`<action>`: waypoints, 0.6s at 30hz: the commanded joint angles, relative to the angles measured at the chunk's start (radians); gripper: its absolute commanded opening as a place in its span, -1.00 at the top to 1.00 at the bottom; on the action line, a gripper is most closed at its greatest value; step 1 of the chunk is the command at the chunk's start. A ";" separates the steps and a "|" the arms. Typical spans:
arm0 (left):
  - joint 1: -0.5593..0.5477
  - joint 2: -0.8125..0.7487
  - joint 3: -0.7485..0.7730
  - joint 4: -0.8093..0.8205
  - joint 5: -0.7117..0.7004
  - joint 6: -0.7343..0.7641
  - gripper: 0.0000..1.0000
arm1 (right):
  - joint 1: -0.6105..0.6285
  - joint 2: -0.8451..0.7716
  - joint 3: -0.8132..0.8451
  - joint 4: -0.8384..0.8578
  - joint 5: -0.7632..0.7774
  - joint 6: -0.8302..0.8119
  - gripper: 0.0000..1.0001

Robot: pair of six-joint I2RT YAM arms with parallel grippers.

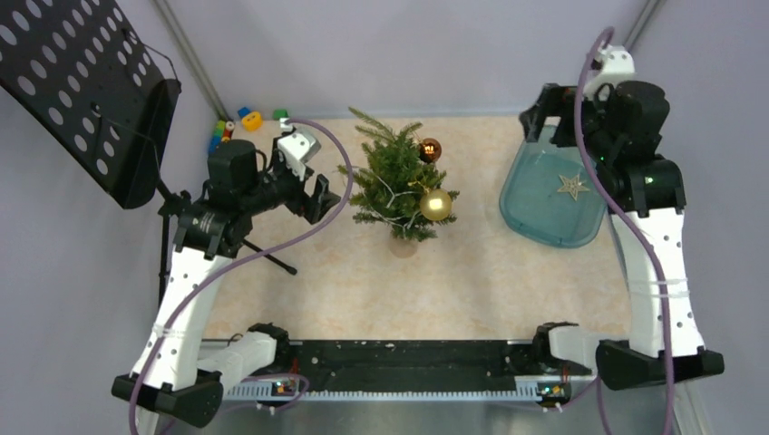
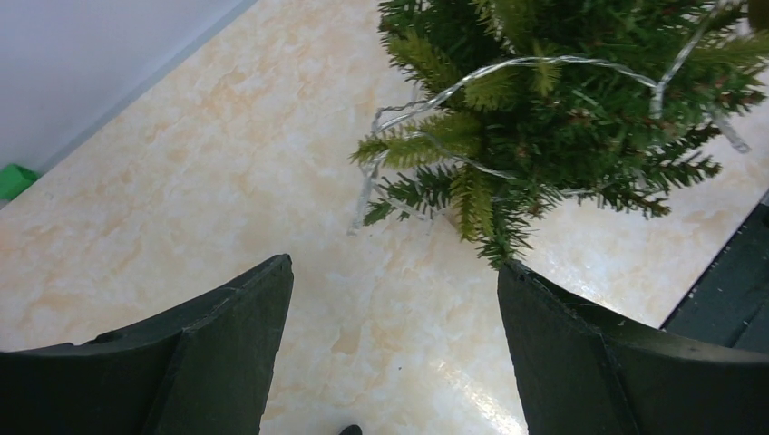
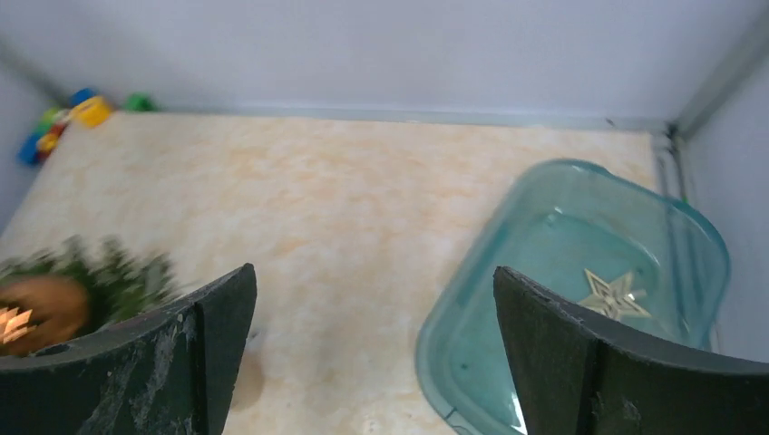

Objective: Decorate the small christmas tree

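Observation:
The small christmas tree (image 1: 394, 181) stands mid-table, wrapped in a clear light string (image 2: 508, 68). A gold ball (image 1: 435, 205) and a dark red ball (image 1: 430, 149) hang on its right side. My left gripper (image 1: 317, 192) hovers just left of the tree, open and empty; in the left wrist view (image 2: 394, 272) the lowest branches (image 2: 562, 100) brush the right finger. My right gripper (image 1: 542, 116) is above the far end of the teal tray (image 1: 544, 237), open and empty (image 3: 374, 276). A gold star (image 1: 572, 187) lies in that tray (image 3: 472, 299). The tree's base is mostly hidden by its branches.
A black perforated stand (image 1: 82, 82) on a tripod (image 1: 272, 258) leans at the left. Coloured toy blocks (image 1: 238, 122) lie in the back left corner. Walls close the table's back and sides. A black rail (image 1: 399, 358) runs along the front edge.

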 commanded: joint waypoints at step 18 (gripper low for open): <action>0.058 0.015 -0.354 0.309 -0.223 0.014 -0.73 | -0.492 0.391 -0.567 0.472 0.260 0.126 -0.36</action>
